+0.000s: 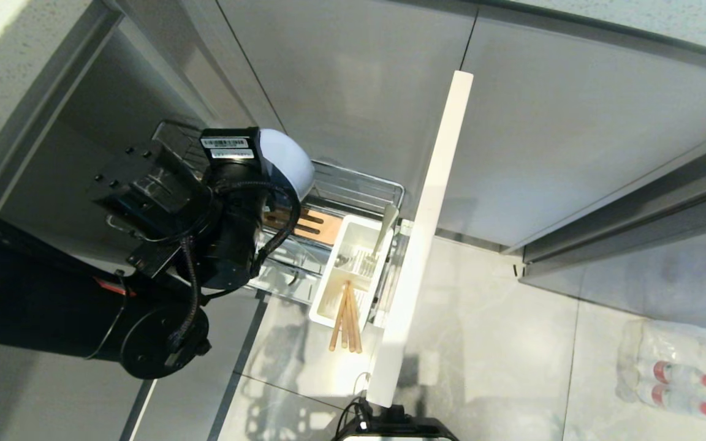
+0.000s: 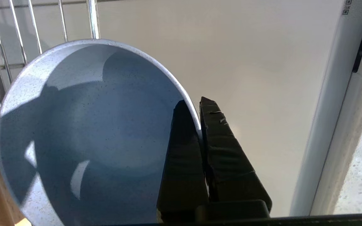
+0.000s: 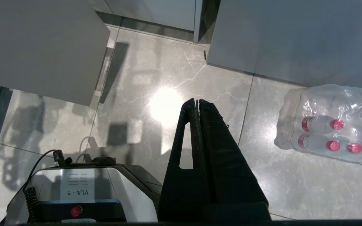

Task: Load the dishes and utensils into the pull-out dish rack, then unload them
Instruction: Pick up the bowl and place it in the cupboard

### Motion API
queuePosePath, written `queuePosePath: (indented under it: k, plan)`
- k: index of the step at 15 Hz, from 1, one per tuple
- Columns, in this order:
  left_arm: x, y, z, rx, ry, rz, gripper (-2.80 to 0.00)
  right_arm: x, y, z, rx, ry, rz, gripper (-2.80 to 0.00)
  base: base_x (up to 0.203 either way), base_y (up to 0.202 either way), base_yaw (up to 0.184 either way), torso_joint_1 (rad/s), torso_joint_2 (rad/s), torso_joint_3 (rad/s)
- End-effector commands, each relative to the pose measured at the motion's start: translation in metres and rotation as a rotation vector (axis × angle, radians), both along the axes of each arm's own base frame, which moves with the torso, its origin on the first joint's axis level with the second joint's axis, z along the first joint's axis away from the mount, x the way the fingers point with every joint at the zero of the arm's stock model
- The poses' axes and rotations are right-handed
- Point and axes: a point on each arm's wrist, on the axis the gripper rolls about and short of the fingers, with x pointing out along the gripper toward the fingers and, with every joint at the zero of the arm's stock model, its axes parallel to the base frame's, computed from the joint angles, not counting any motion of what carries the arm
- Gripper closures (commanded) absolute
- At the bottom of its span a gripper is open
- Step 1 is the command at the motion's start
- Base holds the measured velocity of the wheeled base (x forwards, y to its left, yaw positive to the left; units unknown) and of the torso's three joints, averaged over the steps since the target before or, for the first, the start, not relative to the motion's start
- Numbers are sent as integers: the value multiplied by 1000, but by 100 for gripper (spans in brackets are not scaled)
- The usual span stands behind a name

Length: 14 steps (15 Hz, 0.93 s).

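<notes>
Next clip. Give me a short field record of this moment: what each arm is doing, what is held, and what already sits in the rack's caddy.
left gripper: jaws shut on the rim of the grey-blue bowl, above the pull-out dish rack
right gripper: parked over the floor, jaws shut, empty
caddy: chopsticks and spoon stand in it
plate: not seen

- The deep grey-blue round bowl [image 2: 83, 131] looks matte with fine dark speckles, like stoneware.
- Chrome wire basket [image 1: 359, 187] is shiny metal, with a brown slotted wooden bar [image 1: 310, 225] inside it.
- White utensil caddy [image 1: 350, 269] is smooth plastic; at its 6 o'clock, light-brown wooden chopsticks [image 1: 347, 318] look plain and unvarnished.
- Grey floor tiles [image 3: 174, 103] are glossy and marble-veined.
</notes>
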Motion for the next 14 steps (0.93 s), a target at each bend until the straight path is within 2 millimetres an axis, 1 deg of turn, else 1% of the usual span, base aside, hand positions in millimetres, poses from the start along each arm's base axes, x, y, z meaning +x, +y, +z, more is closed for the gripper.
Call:
queuePosePath:
  k: [1, 6, 10, 14]
  plan:
    - [2, 0, -3, -10, 4, 2, 0, 0, 0, 0, 1, 1, 0, 0, 0, 0, 0, 0, 0, 0]
    - [5, -2, -10, -30, 23, -11, 0, 0, 0, 0, 1, 1, 1, 0, 0, 0, 0, 0, 0, 0]
    - [9, -1, -17, -56, 83, -26, 0, 0, 0, 0, 1, 1, 0, 0, 0, 0, 0, 0, 0, 0]
    - [12, 2, -21, -66, 97, -19, 0, 0, 0, 0, 1, 1, 0, 0, 0, 0, 0, 0, 0, 0]
